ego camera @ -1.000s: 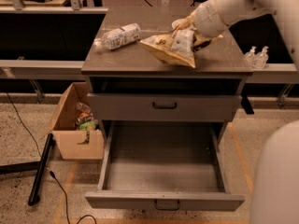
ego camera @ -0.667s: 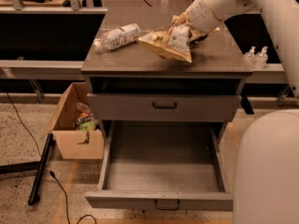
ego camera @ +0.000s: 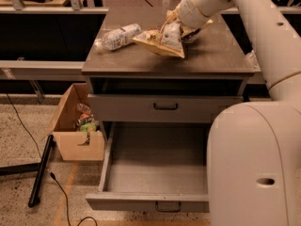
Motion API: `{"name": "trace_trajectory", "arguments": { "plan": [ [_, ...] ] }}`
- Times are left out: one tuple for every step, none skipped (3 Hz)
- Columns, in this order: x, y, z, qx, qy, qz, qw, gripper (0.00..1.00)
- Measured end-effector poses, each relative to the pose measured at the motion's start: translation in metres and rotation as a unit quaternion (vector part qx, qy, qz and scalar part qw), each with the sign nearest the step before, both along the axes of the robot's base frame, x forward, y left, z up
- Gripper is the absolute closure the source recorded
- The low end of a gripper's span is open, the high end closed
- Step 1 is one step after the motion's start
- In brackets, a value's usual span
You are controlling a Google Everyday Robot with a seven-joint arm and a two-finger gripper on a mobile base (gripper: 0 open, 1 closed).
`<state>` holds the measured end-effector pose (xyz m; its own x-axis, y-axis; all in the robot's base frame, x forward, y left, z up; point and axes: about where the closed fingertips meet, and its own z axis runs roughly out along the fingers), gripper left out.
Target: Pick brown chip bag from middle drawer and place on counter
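White robot body [ego camera: 254,164] fills the lower right of the view, and its arm [ego camera: 263,27] reaches over the right edge of the counter [ego camera: 216,55]. The grey-brown counter tops the cabinet. Below it, the middle drawer [ego camera: 141,202] is pulled fully out, and its tray shows no contents. The drawer above [ego camera: 141,108] is shut. A cardboard box [ego camera: 77,145] stands on the floor to the left of the cabinet.

The brown chip bag [ego camera: 162,40] is out of the drawer. It sits near the centre of the counter, tilted, with its lower corner touching the surface. A plastic bottle [ego camera: 117,36] lies towards the back left corner. The gripper [ego camera: 173,19] is at the upper edge of the bag; whether it grips the bag cannot be told.

Status: retrieval and transfer appear complete. Remaining: confirm release, then withdraw the arm.
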<state>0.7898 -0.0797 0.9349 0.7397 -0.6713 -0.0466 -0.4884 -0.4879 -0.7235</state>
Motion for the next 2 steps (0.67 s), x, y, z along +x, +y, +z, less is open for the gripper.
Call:
{"name": "trace_trajectory", "arguments": {
  "plan": [
    [0.0054, -0.0012, -0.0063, -0.013, -0.005, 0.002, 0.9999, 0.59],
    [0.0061, -0.0075, -0.0107, -0.023, -0.005, -0.005, 0.9997, 0.38]
  ]
}}
